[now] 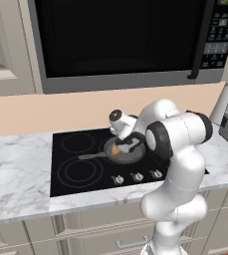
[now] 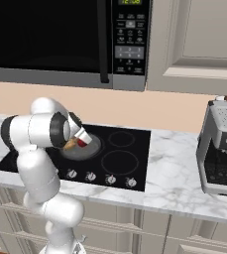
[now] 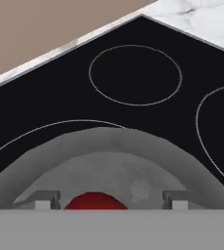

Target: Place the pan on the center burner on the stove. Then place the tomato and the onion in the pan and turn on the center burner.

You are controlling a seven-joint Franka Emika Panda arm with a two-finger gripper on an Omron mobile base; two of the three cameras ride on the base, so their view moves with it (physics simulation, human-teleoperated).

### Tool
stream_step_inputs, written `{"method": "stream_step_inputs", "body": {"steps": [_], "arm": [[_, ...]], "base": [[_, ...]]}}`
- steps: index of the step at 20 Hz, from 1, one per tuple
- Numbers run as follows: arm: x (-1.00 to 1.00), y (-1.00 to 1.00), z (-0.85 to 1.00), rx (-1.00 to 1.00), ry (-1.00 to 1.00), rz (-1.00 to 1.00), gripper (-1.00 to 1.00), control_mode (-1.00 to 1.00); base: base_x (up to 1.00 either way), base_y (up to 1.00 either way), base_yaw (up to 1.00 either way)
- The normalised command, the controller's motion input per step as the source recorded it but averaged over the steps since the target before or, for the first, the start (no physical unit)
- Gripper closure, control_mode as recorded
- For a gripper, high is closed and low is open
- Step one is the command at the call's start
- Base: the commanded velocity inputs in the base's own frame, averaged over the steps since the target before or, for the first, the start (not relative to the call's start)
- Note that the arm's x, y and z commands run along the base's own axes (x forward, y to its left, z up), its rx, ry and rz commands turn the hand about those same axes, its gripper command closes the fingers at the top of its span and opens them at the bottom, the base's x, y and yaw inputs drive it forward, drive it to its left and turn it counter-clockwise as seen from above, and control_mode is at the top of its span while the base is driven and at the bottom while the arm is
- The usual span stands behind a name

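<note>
The two dark fingertips stand well apart, and the tomato sits low between them; they are not gripping it. The gripper hangs just above the floor of the pan, pointing down into it. The tomato, a bright red ball, lies directly under the fingers, so any release drops it inside the rim. The onion, golden-brown, rests in the pan beside the hand. The pan is a round, shallow, dark grey dish, its long thin handle running toward the robot's left. It sits on the center burner of the black stove. Judged next: withdrawing and reaching the silver knobs along the front edge.
</note>
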Motion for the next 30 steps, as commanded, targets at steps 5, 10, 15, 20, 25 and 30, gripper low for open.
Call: {"method": "stream_step_inputs", "body": {"steps": [5,10,15,20,25,30], "arm": [[-0.85,-0.12,0.44,0.00,-0.30,0.00,-1.00,-1.00],[-0.60,-0.17,0.70,0.02,-0.39,0.00,-1.00,-1.00],[-0.52,-0.03,0.81,0.03,-0.34,0.00,-1.00,-1.00],[-0.55,0.00,0.77,0.07,-0.13,0.00,-1.00,-1.00],[-0.57,0.00,0.79,0.11,0.00,0.00,-1.00,-1.00],[-0.39,0.00,0.72,0.11,0.03,0.00,-1.00,-1.00]], "base": [[0.00,0.00,0.00],[0.00,0.00,0.00],[0.00,0.00,0.00],[0.00,0.00,0.00],[0.00,0.00,0.00],[0.00,0.00,0.00]]}}
